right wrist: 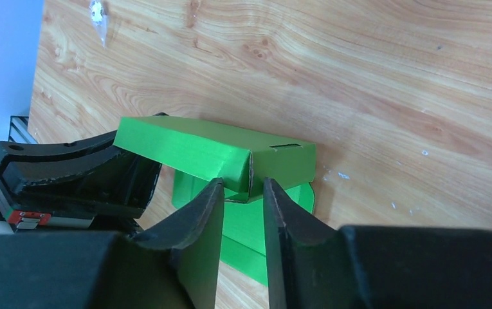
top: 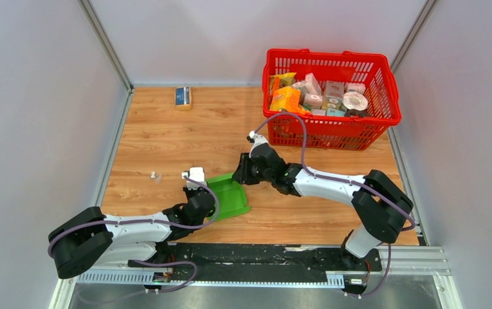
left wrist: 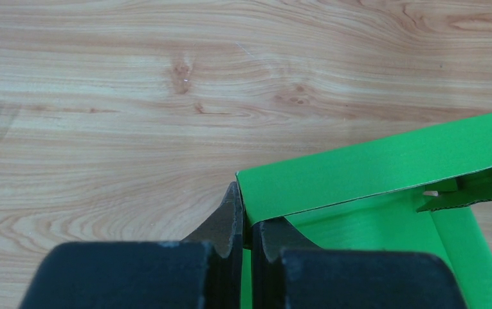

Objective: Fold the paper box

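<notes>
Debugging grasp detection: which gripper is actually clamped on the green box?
The left gripper: jaws pinched shut on the paper box wall. The right gripper straddles a corner, jaws apart.

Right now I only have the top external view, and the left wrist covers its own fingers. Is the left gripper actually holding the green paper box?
Observer: Yes. The left wrist view shows the left gripper pinched shut on the paper box, at the corner of a raised panel.
Operator: Is the right one closed on it too?
Observer: No. In the right wrist view the right gripper has its jaws apart, with the tips on either side of a folded upright corner of the box.
Operator: Is there anything on that end panel?
Observer: A narrow slot is cut near its top edge.
</notes>
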Controlling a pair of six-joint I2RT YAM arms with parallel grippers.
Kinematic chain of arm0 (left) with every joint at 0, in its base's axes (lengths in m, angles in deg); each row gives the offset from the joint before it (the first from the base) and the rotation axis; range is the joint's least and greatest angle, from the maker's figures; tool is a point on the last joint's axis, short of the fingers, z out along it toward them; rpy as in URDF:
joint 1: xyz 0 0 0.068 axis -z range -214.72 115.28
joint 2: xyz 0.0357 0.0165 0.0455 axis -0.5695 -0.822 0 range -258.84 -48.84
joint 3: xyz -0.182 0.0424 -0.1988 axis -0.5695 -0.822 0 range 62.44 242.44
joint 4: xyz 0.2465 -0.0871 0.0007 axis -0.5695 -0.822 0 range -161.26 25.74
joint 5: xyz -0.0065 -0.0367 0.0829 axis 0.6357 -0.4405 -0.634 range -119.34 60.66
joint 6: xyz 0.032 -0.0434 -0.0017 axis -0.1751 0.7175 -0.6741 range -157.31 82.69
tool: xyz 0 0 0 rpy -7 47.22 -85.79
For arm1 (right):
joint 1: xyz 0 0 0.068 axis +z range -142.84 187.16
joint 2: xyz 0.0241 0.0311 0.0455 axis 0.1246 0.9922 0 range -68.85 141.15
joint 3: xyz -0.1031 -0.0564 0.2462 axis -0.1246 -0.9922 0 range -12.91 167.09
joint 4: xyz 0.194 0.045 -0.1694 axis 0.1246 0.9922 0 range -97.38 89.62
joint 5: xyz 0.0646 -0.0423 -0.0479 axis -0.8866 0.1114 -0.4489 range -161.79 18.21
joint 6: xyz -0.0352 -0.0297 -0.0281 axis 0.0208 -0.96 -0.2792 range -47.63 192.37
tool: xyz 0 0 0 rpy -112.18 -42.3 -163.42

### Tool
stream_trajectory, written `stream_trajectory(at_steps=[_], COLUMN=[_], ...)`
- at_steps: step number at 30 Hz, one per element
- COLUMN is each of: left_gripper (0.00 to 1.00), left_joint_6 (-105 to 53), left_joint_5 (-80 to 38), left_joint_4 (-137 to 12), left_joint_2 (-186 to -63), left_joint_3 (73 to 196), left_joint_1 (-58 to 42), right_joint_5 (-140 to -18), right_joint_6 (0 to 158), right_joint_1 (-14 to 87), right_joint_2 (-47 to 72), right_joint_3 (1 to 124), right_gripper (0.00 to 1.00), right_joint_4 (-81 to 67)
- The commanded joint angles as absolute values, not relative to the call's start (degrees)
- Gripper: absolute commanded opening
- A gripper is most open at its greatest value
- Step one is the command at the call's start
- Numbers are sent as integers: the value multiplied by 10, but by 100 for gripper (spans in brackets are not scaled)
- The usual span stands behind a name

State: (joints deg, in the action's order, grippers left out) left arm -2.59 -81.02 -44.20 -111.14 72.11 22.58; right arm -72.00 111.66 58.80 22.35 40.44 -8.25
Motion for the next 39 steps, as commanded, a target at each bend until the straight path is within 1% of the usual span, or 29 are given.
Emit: stream_trajectory(at_steps=[1,5,11,14,17,18,20,21,23,24,25,28,31,32,33,36,39], left_gripper=[0,0,0,0,0,0,0,0,0,0,0,0,0,0,0,0,0], left_joint_6=[-17,-16,-1,10,14,15,22,25,53,64,72,69,66,62,63,65,71], left_joint_5=[-823,-824,-827,-827,-822,-822,-824,-825,-836,-841,-845,-846,-845,-843,-843,-844,-848], left_joint_4=[-413,-417,-444,-461,-469,-472,-481,-487,-547,-571,-592,-575,-567,-565,-566,-573,-583], left_joint_2=[-1103,-1104,-1107,-1112,-1109,-1106,-1104,-1100,-1096,-1095,-1095,-1099,-1111,-1112,-1117,-1125,-1133], left_joint_3=[717,718,730,738,739,739,740,742,763,771,775,769,772,773,775,781,788], left_joint_1=[229,229,229,229,229,229,229,230,229,230,229,229,230,230,230,230,230], right_joint_5=[-732,-733,-738,-754,-760,-761,-755,-748,-730,-725,-721,-721,-747,-757,-771,-806,-794], right_joint_6=[1103,1105,1103,1106,1096,1076,1048,1021,984,944,926,856,787,775,764,740,725], right_joint_1=[577,576,563,558,558,559,559,559,558,558,558,558,565,565,565,572,588], right_joint_2=[244,247,251,255,241,235,209,195,165,135,124,100,111,120,134,189,229], right_joint_3=[390,383,360,350,350,357,377,380,364,355,346,290,226,216,207,224,248], right_gripper=[27,21,19,17,22,27,31,36,41,45,46,47,46,46,46,45,45], right_joint_4=[-137,-147,-157,-170,-162,-147,-101,-90,-77,-78,-83,-138,-261,-325,-347,-376,-399])
